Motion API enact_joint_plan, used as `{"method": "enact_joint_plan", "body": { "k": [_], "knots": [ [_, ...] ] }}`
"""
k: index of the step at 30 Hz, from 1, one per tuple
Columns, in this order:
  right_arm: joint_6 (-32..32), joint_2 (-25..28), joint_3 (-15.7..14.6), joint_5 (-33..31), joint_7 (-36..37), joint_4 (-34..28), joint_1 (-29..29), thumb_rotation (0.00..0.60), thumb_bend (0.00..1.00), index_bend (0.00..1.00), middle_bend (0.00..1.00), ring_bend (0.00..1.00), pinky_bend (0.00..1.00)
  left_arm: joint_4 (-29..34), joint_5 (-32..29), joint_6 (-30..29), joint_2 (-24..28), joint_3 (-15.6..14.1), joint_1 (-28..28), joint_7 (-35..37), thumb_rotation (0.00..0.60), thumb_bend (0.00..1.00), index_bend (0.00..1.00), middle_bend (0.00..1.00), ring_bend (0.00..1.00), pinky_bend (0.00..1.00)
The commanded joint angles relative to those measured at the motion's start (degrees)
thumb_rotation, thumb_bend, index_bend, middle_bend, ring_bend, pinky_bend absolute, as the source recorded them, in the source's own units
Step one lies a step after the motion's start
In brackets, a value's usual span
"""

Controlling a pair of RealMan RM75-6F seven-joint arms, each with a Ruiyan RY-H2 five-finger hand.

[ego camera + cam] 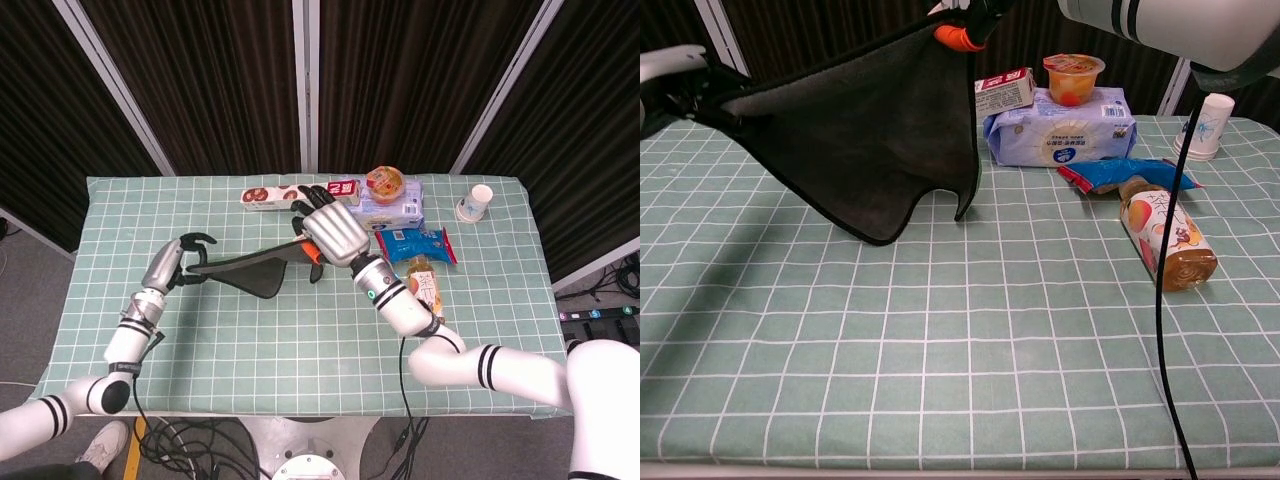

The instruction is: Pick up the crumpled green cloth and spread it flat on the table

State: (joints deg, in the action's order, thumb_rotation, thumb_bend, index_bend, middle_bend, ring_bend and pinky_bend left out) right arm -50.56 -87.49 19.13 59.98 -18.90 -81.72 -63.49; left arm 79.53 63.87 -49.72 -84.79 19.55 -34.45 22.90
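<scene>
A table (300,330) with a green checked cover carries a row of goods along its far side: a long box (272,194), a wipes pack (1060,128) with a fruit cup (1073,78) on top, and a paper cup (477,201). Nearer lie a blue snack bag (422,244) and a bottle (1163,236) on its side, touching.
</scene>
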Motion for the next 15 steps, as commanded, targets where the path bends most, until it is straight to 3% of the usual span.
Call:
{"method": "enact_joint_plan", "body": {
  "k": [1,10,15],
  "knots": [
    [1.25,-0.86,1.64,0.06,3.47,4.15,-0.70,0.599,0.56,0.65,0.24,0.06,0.11,-1.74,-1.88,0.46,0.54,2.35,-2.08,-1.48,0.600,0.45,0.82,0.42,0.23,0.26],
    [0.71,-2.89,4.73,5.35,14.87,13.92,-2.51,0.600,0.56,0.65,0.25,0.07,0.10,-12.94,-8.02,-1.48,-2.38,9.43,-7.73,-2.98,0.600,0.45,0.82,0.42,0.23,0.26],
    [-0.27,-2.51,3.64,9.58,20.30,15.63,-1.97,0.600,0.55,0.65,0.26,0.07,0.09,-12.00,-6.21,-4.35,-1.37,9.17,-6.64,-2.10,0.600,0.45,0.81,0.42,0.23,0.26]
  ]
}}
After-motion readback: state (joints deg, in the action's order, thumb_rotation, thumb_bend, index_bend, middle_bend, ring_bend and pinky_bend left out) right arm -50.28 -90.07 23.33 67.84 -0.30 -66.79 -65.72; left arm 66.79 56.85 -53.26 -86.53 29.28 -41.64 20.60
